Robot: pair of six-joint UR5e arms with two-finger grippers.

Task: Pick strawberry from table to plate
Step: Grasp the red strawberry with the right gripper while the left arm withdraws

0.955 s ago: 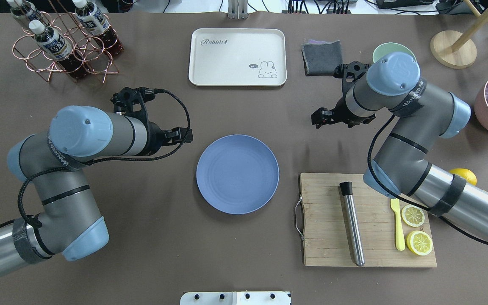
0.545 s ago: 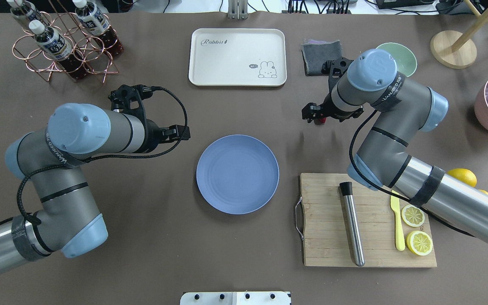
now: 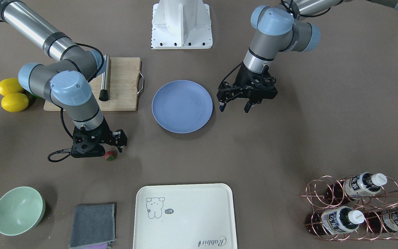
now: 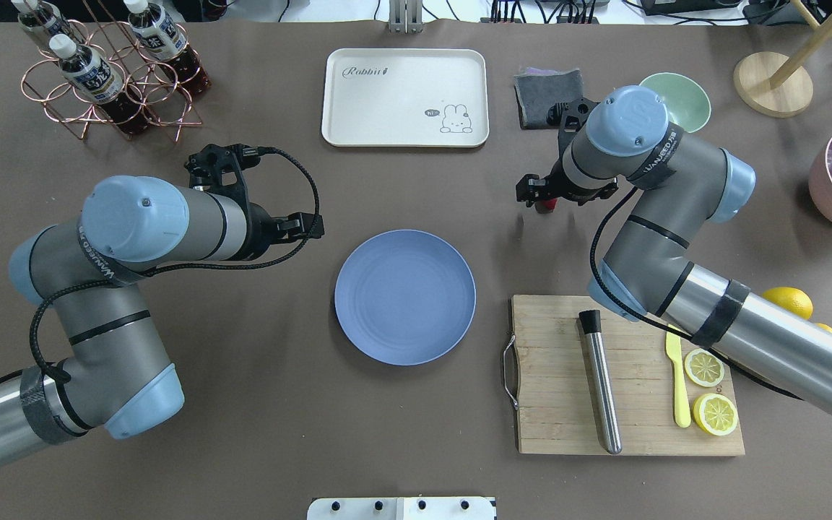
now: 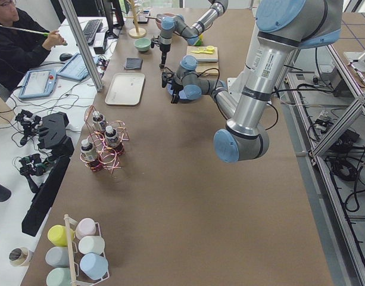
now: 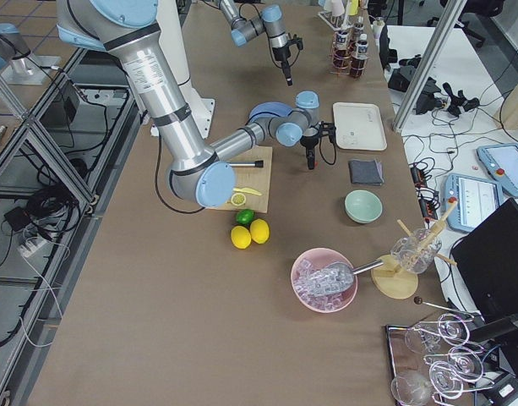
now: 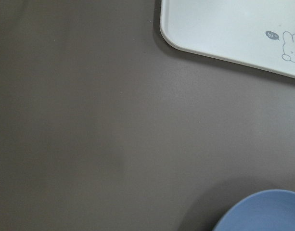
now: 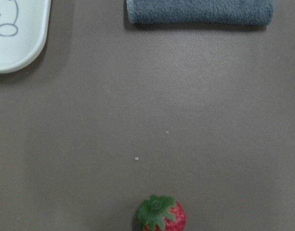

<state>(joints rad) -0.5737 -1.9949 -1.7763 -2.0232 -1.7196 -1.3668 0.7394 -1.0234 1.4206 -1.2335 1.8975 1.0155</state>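
Strawberry (image 3: pixel 110 156) sits on the desk (image 3: pixel 288 138), far-right of the plate (image 3: pixel 181 106), just under the right end effector (image 3: pixel 108 149), whose jaws seem apart. The left end effector (image 3: pixel 234 108), also apart, hangs well away.

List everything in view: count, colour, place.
strawberry: 1, red with green cap, right of centre
plate: 1, blue, centre
tray: 1, cream, far middle
cloth: 1, grey, right of tray
mint bowl: 1, pale green, right of cloth
cutting board: 1, wooden, right of plate; holds steel rod, yellow knife, two lemon halves
whole lemons: 2, yellow, right of board
bottle rack: 1, copper, far left, three bottles
pink bowl: 1, holds ice, right edge
table: 1, grey-brown, under everything
left gripper: 1, black, fingers open, left of plate
right gripper: 1, black, fingers open, at the strawberry
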